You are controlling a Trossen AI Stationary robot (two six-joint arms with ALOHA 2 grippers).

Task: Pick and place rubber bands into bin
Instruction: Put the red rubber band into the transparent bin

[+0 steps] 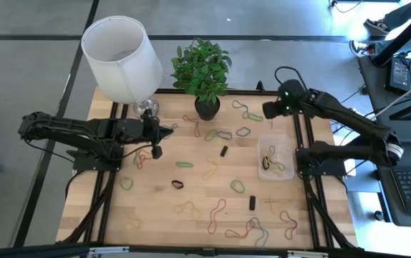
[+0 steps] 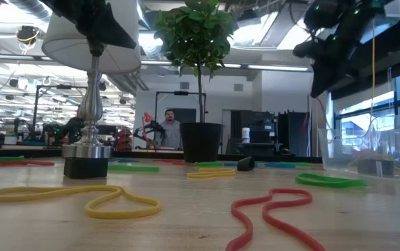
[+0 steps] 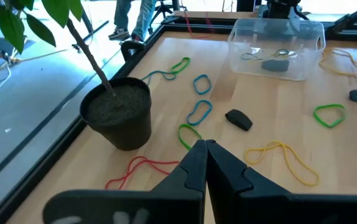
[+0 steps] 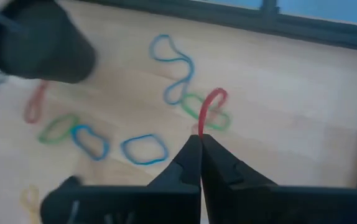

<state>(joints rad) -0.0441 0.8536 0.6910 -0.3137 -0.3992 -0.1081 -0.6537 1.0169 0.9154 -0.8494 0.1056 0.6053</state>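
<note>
Left gripper (image 1: 168, 131) hangs over the table's far left part, fingers pressed together with nothing between them, its tip pointing toward the black plant pot (image 1: 207, 108); beneath that arm, a few rubber bands (image 1: 142, 159) lie tangled on the wood. Just beyond this gripper on the far side stands a lamp (image 1: 122, 59) with a white shade, and to its right the potted plant (image 1: 202, 68) rises at the far edge. Loose rubber loops in red, green, yellow, blue and black are scattered over most of the wooden table (image 1: 155, 208), thickest around the pot and along the near edge, and small black blocks (image 1: 224, 151) sit among them. Farther right, the bin (image 1: 276, 157) rests on the table's right side, well apart from the pot, holding a few bands and what looks like a dark block, though its contents are hard to make out from above. Right gripper (image 4: 201, 144) is raised over the far right part of the table, beyond the bin, its fingers closed on a red rubber band (image 4: 211, 106) that hangs in a loop from the tips, above a blue band and a green one lying on the wood.
</note>
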